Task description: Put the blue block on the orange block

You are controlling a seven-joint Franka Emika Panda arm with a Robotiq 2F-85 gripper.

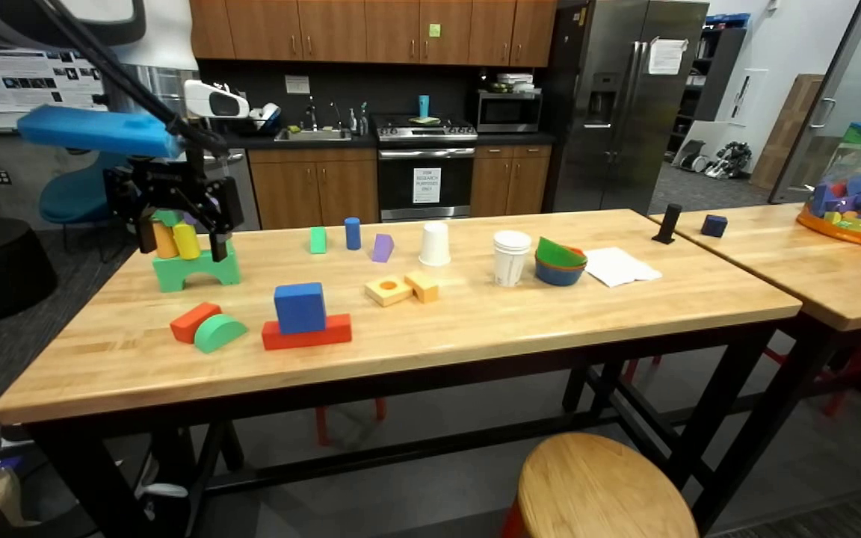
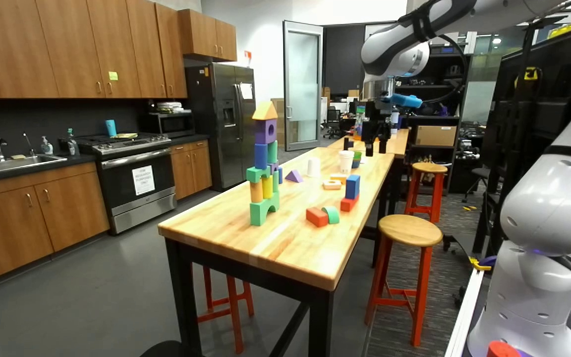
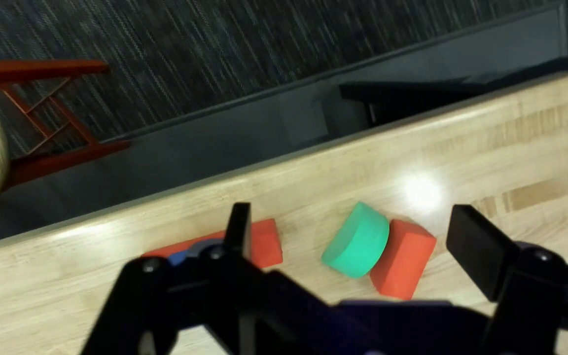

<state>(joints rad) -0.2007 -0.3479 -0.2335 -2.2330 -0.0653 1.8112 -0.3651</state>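
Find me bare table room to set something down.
In an exterior view, bare table runs along the near edge, right of the orange block, before the yellow blocks and stacked cups. Another patch lies between the green arch, red block and table end. Crowded: green half-round beside red block; bowls beside stacked cups.

Sign on oven door: "RESEARCH PURPOSES ONLY", top line blurred; sheet on fridge and wall poster too small to read.

Blue block on orange block, claw parted
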